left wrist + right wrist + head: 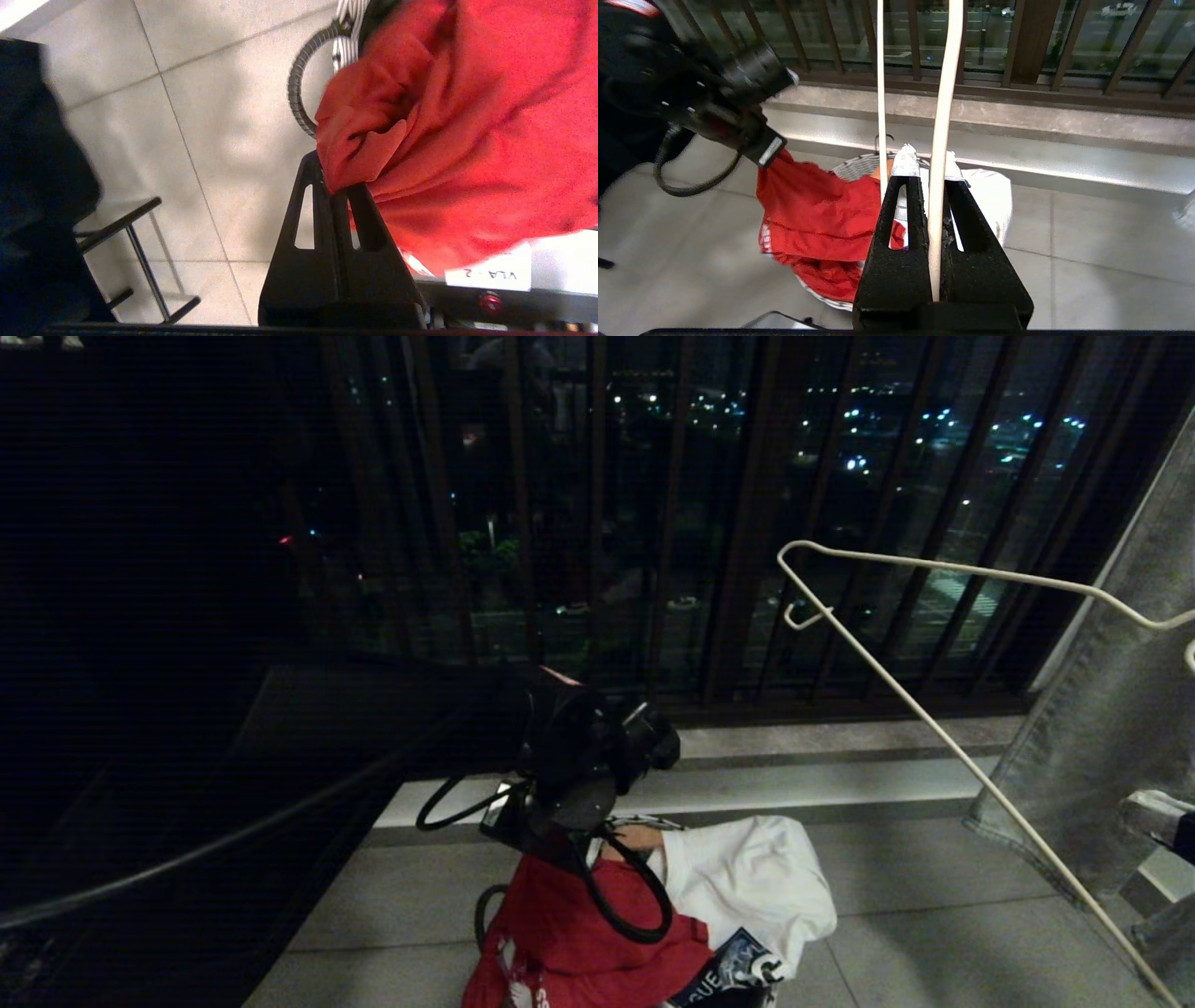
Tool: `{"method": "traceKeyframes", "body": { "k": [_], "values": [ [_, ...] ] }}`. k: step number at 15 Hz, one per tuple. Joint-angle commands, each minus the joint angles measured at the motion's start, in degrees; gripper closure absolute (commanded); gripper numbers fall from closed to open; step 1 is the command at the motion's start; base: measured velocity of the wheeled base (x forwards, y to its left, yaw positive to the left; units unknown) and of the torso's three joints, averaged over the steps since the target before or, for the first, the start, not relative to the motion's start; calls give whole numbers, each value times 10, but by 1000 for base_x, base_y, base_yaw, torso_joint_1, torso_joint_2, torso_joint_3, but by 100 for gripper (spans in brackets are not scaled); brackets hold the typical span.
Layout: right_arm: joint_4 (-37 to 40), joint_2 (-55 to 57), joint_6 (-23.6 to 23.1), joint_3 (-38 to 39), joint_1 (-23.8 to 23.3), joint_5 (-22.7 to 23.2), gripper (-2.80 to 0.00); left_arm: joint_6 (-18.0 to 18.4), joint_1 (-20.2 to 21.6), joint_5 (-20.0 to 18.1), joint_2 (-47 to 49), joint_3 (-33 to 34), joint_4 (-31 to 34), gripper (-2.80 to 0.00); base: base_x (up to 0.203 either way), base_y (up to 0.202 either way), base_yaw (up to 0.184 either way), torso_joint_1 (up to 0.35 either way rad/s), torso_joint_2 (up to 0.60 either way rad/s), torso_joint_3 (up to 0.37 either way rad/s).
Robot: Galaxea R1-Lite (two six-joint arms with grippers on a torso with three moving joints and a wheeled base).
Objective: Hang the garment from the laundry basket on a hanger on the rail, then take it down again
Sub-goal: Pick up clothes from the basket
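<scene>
Your red shirt [579, 933] spilled over the near rim of the laundry basket [852, 167] on the floor, one bunched edge clenched in your left gripper [337, 189], likely to pull it free of the white shirt [747, 882] beside it. Your right gripper [931, 179] pinched the hanger [943, 733], keeping it ready, off the rail.

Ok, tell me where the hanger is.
The hanger is on the right in the head view, clamped in the right gripper, beside the grey cloth and apart from the basket.
</scene>
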Motion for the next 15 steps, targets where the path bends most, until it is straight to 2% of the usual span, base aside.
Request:
{"method": "traceKeyframes", "body": {
  "k": [1, 5, 9, 15],
  "values": [
    [-1, -8, 16, -1, 0, -2, 0, -2, 2, 1, -43, -5, 5, 0, 0, 0, 0, 0, 0, 0],
    [-1, -9, 22, -1, 0, -4, 0, -6, 0, 1, -109, 22, 5, 0, 0, 0, 0, 0, 0, 0],
    [-1, -7, 45, -1, 0, -4, 0, -5, -5, -1, -139, -22, 2, 0, 0, 0, 0, 0, 0, 0],
    [-2, -7, 49, -1, 0, -4, 0, -2, -55, -1, -197, -38, -27, 0, 0, 0, 0, 0, 0, 0]
  ]
}}
